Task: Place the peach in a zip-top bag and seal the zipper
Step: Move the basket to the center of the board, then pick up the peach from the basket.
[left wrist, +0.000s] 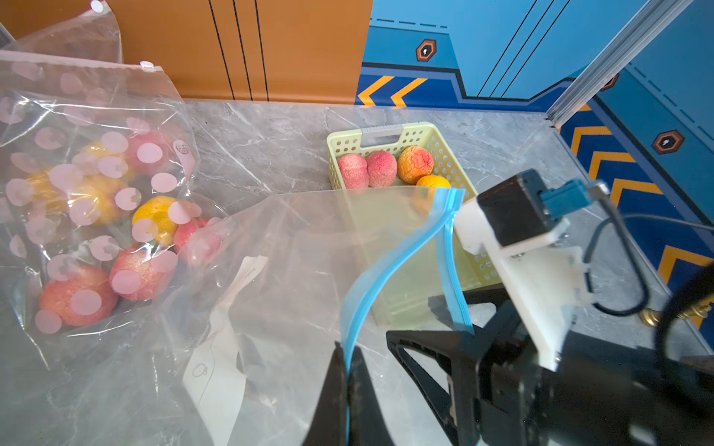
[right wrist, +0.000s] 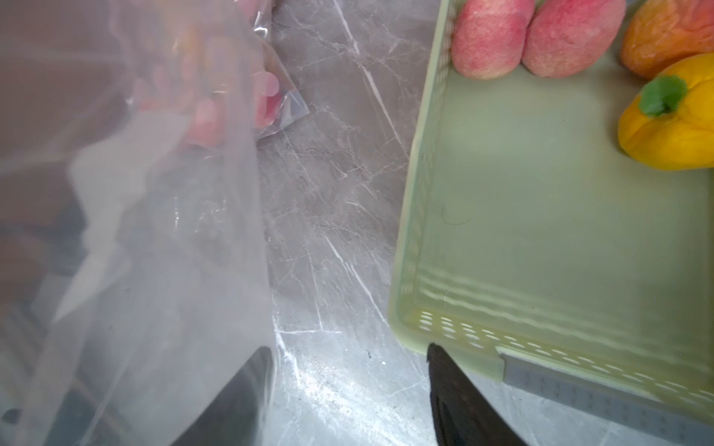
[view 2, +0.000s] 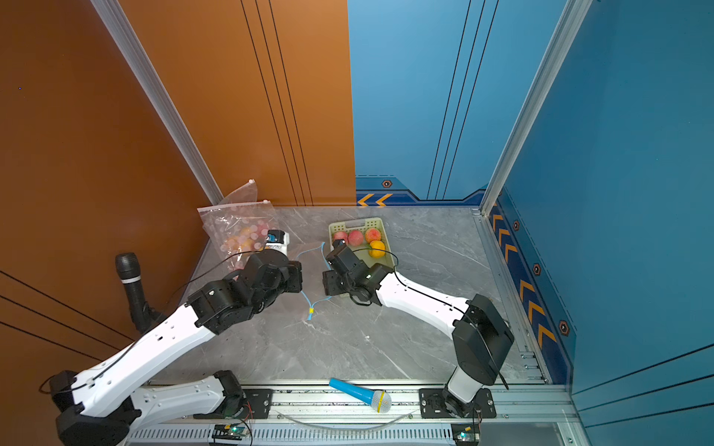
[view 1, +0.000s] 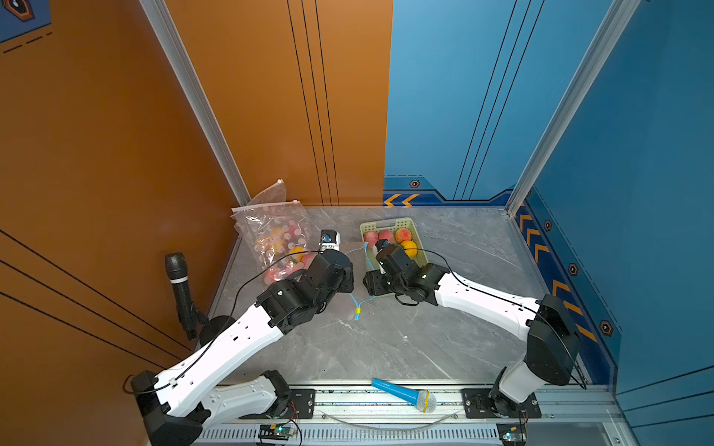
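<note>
A clear zip-top bag [left wrist: 309,251] with a blue zipper [left wrist: 390,270] stands mouth open between my arms. My left gripper [left wrist: 347,351] is shut on the blue zipper strip. Inside the bag I see only a white paper slip [left wrist: 220,347]. Three peaches [view 1: 386,235] [left wrist: 381,168] [right wrist: 572,34] lie at the far end of a green basket [view 1: 386,224] [right wrist: 413,231]. My right gripper [right wrist: 347,347] hangs open over the table between bag and basket. It holds nothing, and one of its fingers [right wrist: 247,386] shows through the bag's film.
A yellow fruit with a green stem [right wrist: 672,123] sits beside the peaches. A polka-dot bag full of fruit [view 1: 274,239] [left wrist: 96,193] leans at the back left wall. A black microphone [view 1: 179,293] stands left; a blue one [view 1: 405,394] lies on the front rail.
</note>
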Available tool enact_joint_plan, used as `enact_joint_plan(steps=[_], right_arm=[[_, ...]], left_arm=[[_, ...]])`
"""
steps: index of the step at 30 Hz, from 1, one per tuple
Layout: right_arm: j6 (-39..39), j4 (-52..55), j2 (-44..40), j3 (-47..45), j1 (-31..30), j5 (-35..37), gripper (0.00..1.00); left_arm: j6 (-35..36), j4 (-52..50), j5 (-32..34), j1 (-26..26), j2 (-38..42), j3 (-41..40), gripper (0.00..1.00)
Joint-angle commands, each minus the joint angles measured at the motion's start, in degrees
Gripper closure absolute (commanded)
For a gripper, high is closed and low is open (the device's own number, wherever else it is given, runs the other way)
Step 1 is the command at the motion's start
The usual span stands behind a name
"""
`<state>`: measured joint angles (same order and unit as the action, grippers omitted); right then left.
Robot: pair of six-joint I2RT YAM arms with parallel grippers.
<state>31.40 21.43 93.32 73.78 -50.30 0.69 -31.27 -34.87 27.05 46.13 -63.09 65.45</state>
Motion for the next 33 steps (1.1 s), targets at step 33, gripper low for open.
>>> enact_joint_plan(steps=[33], right_arm=[[-12.88,17.62,24.79,30.55,20.42,13.30,0.35]], left_arm=[[-3.61,15.16,-10.34,-11.11,-6.23,-7.76,1.00]])
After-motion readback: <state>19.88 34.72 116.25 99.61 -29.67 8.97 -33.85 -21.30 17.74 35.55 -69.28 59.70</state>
